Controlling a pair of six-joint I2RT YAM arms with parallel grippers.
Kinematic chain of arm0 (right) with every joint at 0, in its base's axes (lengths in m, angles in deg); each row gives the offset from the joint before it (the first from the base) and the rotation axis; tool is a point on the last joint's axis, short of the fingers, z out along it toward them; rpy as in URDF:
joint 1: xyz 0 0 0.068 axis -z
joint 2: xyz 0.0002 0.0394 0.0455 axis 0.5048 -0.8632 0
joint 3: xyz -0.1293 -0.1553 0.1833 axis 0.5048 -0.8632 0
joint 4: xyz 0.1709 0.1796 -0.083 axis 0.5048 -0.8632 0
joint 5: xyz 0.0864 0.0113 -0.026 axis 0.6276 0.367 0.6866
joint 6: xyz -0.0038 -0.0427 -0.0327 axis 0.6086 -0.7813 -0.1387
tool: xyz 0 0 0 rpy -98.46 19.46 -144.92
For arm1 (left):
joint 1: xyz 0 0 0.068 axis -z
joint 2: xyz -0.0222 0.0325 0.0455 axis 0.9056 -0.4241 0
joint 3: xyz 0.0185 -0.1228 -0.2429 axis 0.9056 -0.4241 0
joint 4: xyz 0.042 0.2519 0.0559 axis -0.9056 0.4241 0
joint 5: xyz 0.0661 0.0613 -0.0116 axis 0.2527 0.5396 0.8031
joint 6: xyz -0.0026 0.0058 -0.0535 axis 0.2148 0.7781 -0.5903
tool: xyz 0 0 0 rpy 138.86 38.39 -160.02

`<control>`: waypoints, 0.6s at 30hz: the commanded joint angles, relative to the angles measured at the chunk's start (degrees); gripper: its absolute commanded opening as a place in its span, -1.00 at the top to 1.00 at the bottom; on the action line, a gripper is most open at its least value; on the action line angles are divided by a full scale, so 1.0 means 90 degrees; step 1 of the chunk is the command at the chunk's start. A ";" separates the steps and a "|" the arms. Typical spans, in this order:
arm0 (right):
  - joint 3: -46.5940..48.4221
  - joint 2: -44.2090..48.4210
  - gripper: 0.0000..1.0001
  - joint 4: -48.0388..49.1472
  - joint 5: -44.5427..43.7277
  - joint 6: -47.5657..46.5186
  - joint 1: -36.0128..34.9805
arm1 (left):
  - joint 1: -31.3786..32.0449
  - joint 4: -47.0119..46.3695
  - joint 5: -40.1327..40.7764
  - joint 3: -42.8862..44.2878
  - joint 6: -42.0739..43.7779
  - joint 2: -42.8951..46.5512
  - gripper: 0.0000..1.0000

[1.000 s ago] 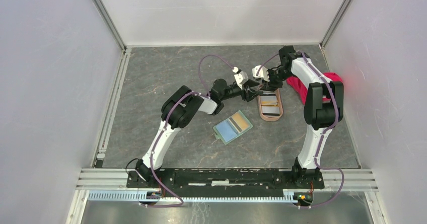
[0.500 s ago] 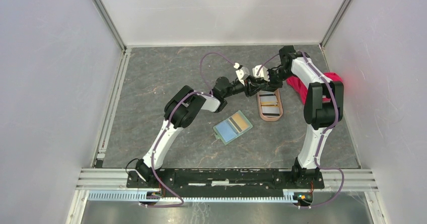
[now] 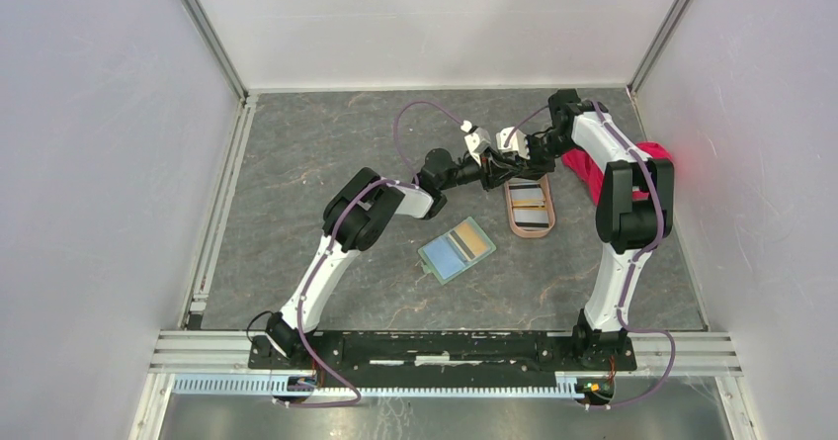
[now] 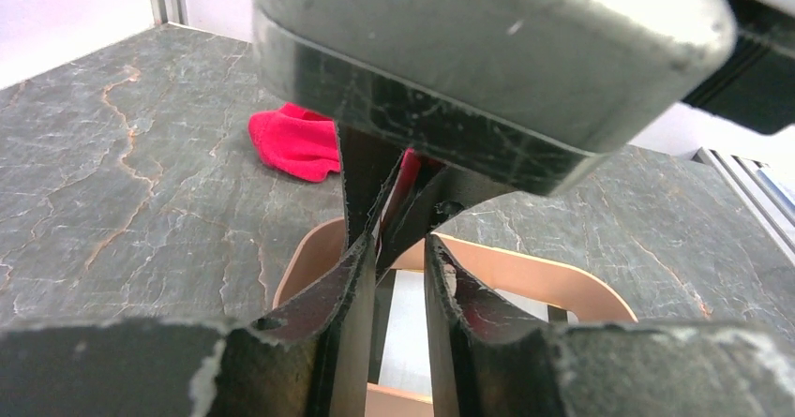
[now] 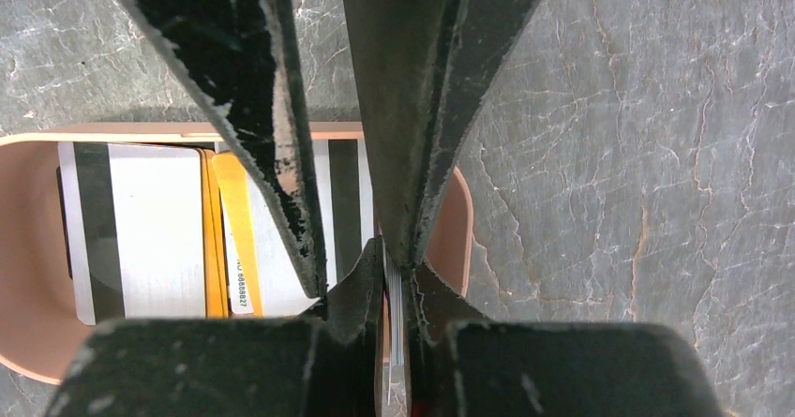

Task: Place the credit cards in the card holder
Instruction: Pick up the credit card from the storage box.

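My right gripper (image 3: pixel 510 171) (image 5: pixel 394 262) is shut on a thin credit card (image 5: pixel 395 328), seen edge-on between its fingers, above the far end of the pinkish-brown tray (image 3: pixel 516 224). My left gripper (image 3: pixel 497 175) (image 4: pixel 401 248) is open with a narrow gap, its fingers (image 5: pixel 253 126) meeting the right gripper's tips head-on. More credit cards lie in the tray: a whitish one with a dark stripe (image 5: pixel 150 239) and a yellow-orange one (image 5: pixel 234 220). The sage-green card holder (image 3: pixel 456 248) lies open on the table, nearer to me, with a card in each pocket.
A red-pink cloth (image 3: pixel 647 153) (image 4: pixel 295 141) lies at the right, behind the right arm. The tray's rim (image 4: pixel 525 267) (image 5: pixel 28 248) sits directly below both grippers. Walls enclose the grey stone-patterned table on three sides.
My left gripper has barely moved, but its fingers have closed to a narrow gap at the right gripper's tips. The right gripper has barely moved.
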 commanded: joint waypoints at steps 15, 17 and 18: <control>0.0261 -0.0112 0.91 -0.0955 0.0536 -0.1065 0.0020 | -0.0021 -0.0241 -0.0503 0.0020 -0.0502 0.0030 0.35; 0.0265 -0.0117 0.91 -0.0952 0.0532 -0.1057 0.0022 | -0.0028 -0.0430 -0.0534 -0.0058 -0.0568 0.0053 0.32; 0.0258 -0.0123 0.91 -0.0955 0.0521 -0.1063 0.0025 | -0.0032 -0.0570 -0.0562 -0.0098 -0.0616 0.0051 0.29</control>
